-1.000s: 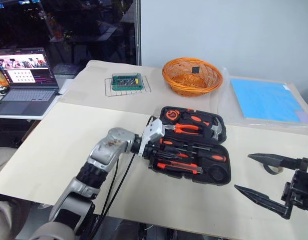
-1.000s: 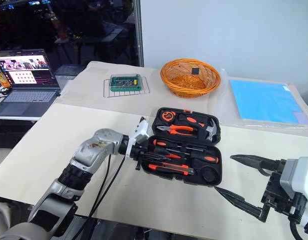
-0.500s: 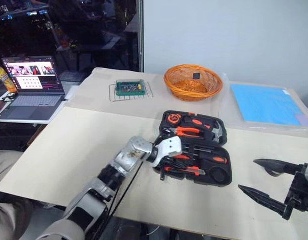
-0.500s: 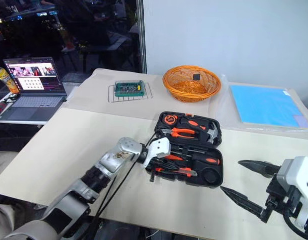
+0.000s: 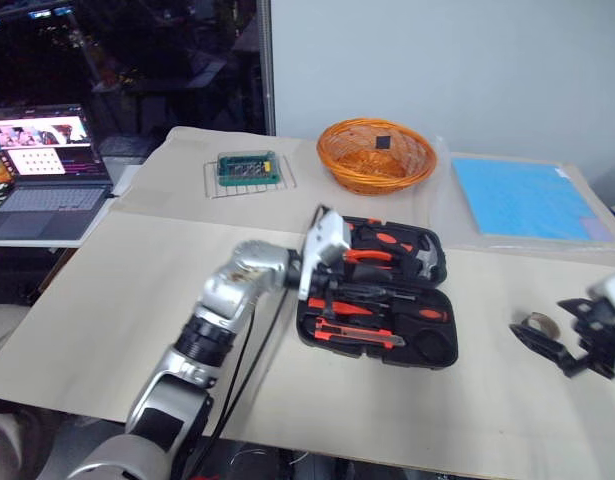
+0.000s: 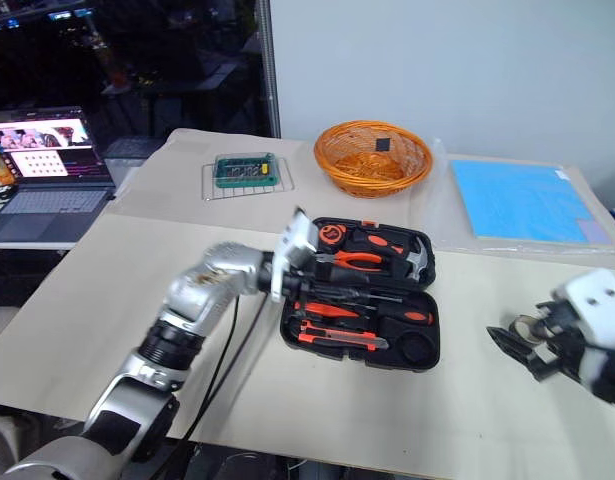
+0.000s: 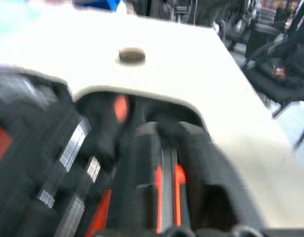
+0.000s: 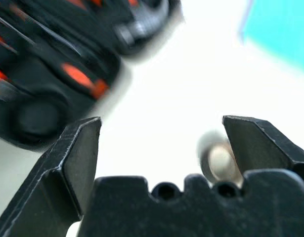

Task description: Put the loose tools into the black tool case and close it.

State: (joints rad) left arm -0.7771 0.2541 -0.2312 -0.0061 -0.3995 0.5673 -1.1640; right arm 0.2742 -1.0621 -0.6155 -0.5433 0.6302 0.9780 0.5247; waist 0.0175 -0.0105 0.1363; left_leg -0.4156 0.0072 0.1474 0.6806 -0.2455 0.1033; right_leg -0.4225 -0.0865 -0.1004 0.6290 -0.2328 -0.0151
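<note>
Head views: black tool case (image 5: 382, 295) lies open on the table (image 5: 107, 290), mid-table, w/ orange-and-black tools seated in its recesses; orange wicker basket (image 5: 377, 155) beyond it. R wrist view adds a small round disc (image 8: 218, 160) on the table just beside one finger, case blurred further off. R gripper (image 8: 161, 148): fingers wide apart, holding nothing, not touching the disc as far as I can see. L gripper (image 5: 322, 275) sits at the case's left end above the tools; its fingers are blurred in L wrist view, so can't tell open or shut. Individual tools are easy to tell apart in the head views.
</note>
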